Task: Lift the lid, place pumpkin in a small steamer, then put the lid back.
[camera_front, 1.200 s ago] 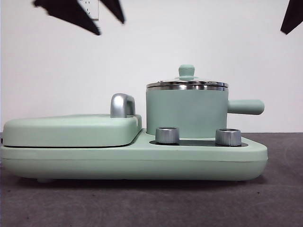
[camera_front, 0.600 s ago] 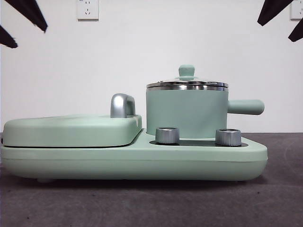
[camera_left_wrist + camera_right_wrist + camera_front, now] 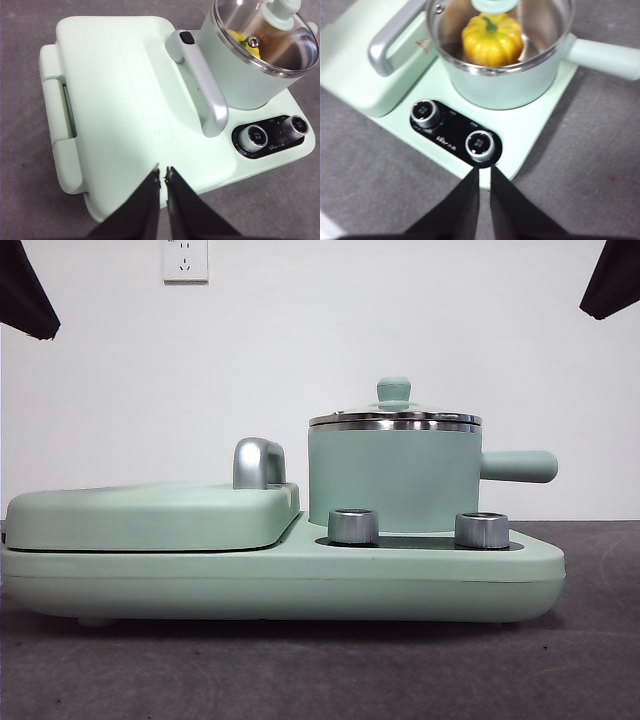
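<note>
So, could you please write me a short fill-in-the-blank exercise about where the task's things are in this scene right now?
1. The pumpkin lies inside the small ____.
2. The lid sits ____ the small steamer.
3. The left gripper and the right gripper both hold ____.
4. The small steamer's side handle points away from the flat hinged ____.

Missing words: steamer; on; nothing; cover

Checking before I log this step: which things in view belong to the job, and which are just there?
Job: lid on the small steamer; pumpkin inside.

Just there: hinged cover, chrome handle, two dials, wall socket.
</note>
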